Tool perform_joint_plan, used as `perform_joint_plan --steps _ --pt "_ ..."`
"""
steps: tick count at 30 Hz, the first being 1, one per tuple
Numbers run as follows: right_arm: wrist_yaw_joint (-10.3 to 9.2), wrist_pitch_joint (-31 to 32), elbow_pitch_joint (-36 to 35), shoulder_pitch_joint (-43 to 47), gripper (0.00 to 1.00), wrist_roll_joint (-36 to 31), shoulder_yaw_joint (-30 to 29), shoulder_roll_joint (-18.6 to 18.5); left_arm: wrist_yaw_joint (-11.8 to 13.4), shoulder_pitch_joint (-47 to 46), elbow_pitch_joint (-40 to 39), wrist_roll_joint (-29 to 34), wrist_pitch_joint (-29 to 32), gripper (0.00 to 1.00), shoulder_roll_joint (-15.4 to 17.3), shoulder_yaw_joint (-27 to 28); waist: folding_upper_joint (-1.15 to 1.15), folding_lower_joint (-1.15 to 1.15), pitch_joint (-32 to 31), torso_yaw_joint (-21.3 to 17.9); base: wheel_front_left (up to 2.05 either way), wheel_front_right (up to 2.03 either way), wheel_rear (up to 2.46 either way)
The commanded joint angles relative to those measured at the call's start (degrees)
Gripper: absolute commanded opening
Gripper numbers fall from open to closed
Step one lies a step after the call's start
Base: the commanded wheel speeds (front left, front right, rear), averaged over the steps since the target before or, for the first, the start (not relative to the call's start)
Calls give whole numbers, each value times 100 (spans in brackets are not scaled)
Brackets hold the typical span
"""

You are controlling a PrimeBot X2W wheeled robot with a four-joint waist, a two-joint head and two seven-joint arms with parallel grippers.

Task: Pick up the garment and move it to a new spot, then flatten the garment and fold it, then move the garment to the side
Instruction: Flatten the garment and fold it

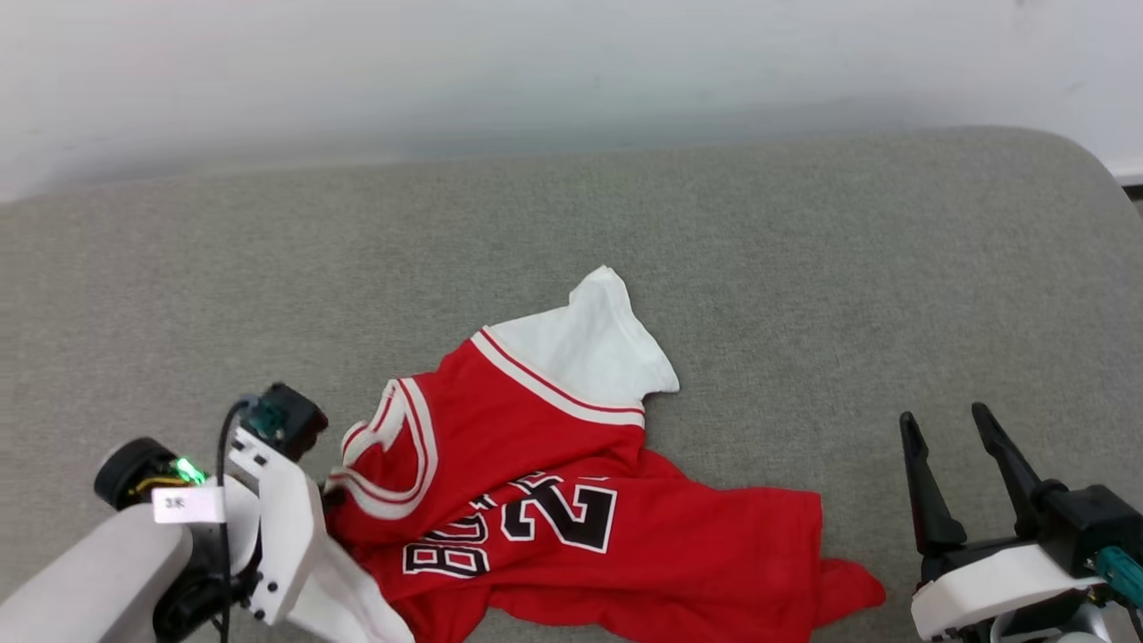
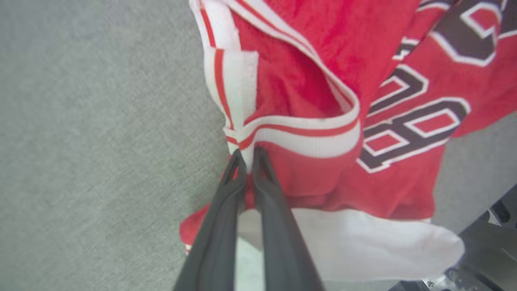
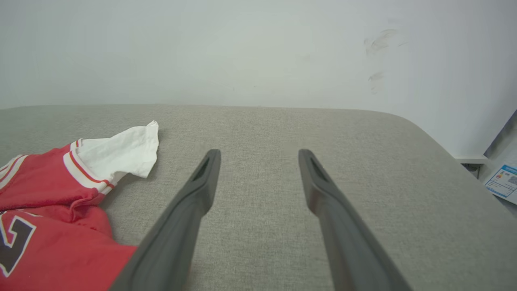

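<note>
The garment (image 1: 571, 500), a red jersey with white sleeves, striped trim and black lettering with a 2, lies crumpled on the grey cushion (image 1: 571, 250) at the lower middle. In the left wrist view my left gripper (image 2: 247, 155) is shut on the garment (image 2: 323, 81), pinching the striped neckline trim between its dark fingertips (image 2: 236, 165). In the head view the left wrist (image 1: 277, 536) sits at the garment's left edge, its fingers hidden. My right gripper (image 1: 944, 420) stands open to the right of the garment, holding nothing; it also appears as the right gripper (image 3: 258, 152) beside the garment (image 3: 60, 194).
A pale wall (image 1: 571, 71) runs behind the cushion. The cushion's rounded right end (image 3: 436, 137) drops off toward a white box-like object with a printed label (image 3: 503, 182). Bare cushion stretches above and right of the garment.
</note>
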Motion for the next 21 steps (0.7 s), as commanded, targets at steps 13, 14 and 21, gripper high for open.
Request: perform_joint_plan --steps 13,14,21 --pt "-7 82 -178 322 100 -38 -127 57 825 183 -1816 384 -719 0 662 513 0 -1 -395 345 0 0 0" --pt "-7 90 -192 322 100 -41 -123 61 875 185 -1905 395 -734 0 685 531 0 -1 -386 346 0 0 0" --pt "-8 104 -246 119 100 -30 -6 10 888 -99 -1931 547 -853 0 495 531 0 -1 -132 174 0 0 0"
